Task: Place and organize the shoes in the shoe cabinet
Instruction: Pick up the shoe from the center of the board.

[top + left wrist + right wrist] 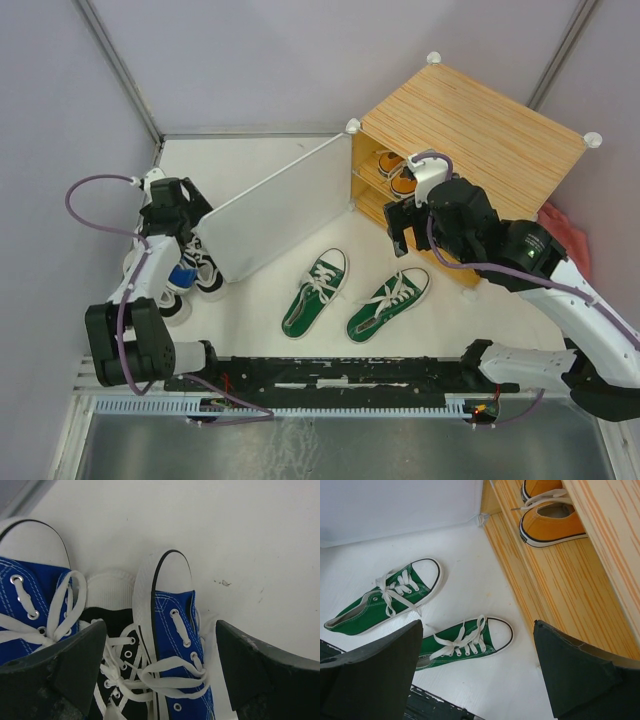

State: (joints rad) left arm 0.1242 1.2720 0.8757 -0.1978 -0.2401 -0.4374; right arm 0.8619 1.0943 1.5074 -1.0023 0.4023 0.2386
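White tabletop, purple walls. At the top view's left, the left gripper (160, 635) hangs wide astride a blue shoe (177, 645), with a black shoe (117, 680) tight beside it. The right gripper (477, 630) gapes empty by the cabinet (480, 130). The orange pair (552, 525) is shelved and the green pair (316, 292) lies mid-table. The canvas looks light and squashy; I'd pinch across the firmer sole edges, clear of the laces.

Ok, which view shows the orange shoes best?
The right wrist view: the orange shoes sit large and clear on the shoe cabinet shelf. The top external view gives only a small glimpse of them in the cabinet opening. The left wrist view shows none of them.
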